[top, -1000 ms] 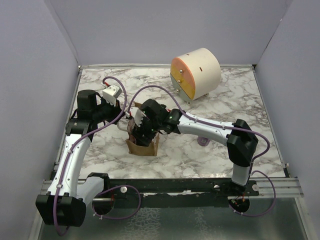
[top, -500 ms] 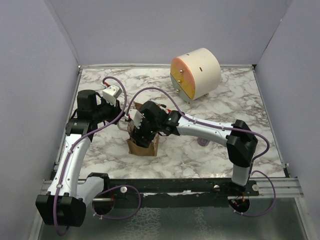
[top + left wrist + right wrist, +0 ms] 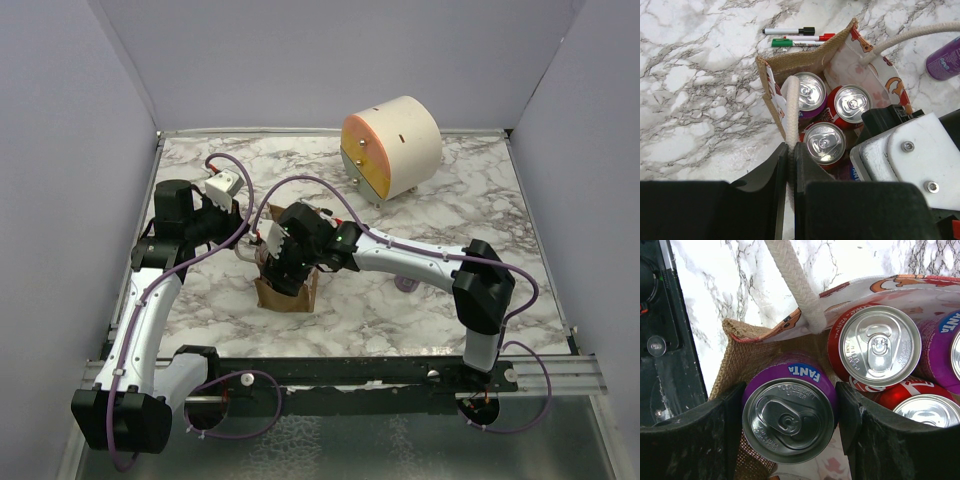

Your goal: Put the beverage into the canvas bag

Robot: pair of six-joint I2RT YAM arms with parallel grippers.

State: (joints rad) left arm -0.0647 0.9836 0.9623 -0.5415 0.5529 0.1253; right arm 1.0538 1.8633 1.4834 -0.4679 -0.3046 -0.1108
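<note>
A: Starting at the left side of the canvas bag: is that the left gripper pressed fully together there?

B: Yes. Pinches the white rope handle just above the rim of the canvas bag and holds nothing else. Probably serves to keep the mouth wide.

A: And inside the canvas bag?

B: Holds three other cans, all upright and touching one another. Beside them, in the burlap corner, stands the purple Fanta can. Also upright, with the long axis pointing straight down into the canvas bag and the top facing the wrist camera.

A: Relative to the fingers?

B: Sits exactly between them. Right gripper about two-thirds apart, with a finger against each side of the can, so gripped across the width. Clearly the nearer arm, reaching in over the right side of the canvas bag.

A: Resting on the bottom already?

B: Hidden, so impossible to tell. Probably only needs releasing and then lifting straight up, without knocking the neighbours.
</note>
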